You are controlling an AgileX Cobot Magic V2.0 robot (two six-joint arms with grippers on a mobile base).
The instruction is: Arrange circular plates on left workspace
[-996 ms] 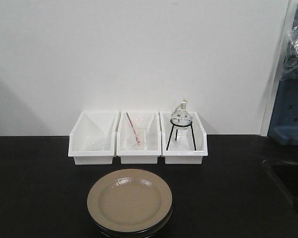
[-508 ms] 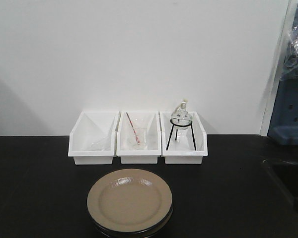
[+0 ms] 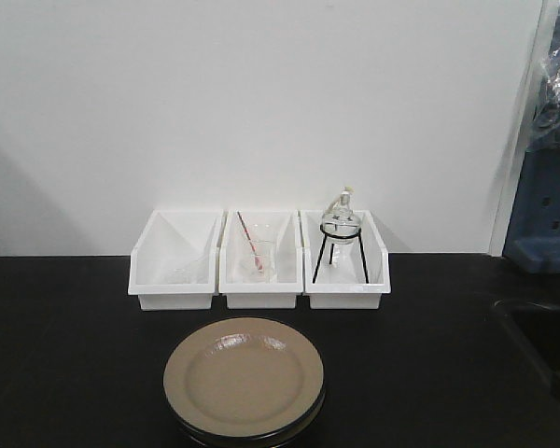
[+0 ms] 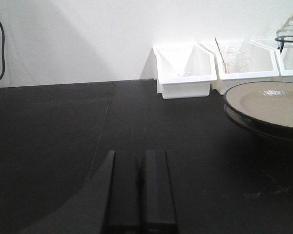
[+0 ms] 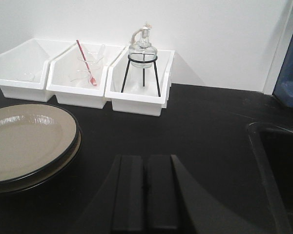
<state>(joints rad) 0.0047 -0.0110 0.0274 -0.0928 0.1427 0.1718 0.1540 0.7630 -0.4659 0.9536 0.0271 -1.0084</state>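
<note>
Two round tan plates (image 3: 244, 376) with dark rims lie stacked at the front middle of the black countertop (image 3: 65, 355). In the left wrist view the stack (image 4: 271, 105) is at the right edge; in the right wrist view the stack (image 5: 24, 141) is at the left. My left gripper (image 4: 138, 155) is shut with nothing in it, low over bare counter to the left of the plates. My right gripper (image 5: 145, 158) is shut and empty, to the right of the plates. Only the tip of my right gripper shows in the front view, at the right edge.
Three white bins (image 3: 259, 259) stand in a row against the wall behind the plates. The middle one holds glassware with a red stick (image 5: 87, 66); the right one holds a glass flask on a black tripod (image 3: 341, 233). A recessed sink (image 5: 278, 165) is at the right.
</note>
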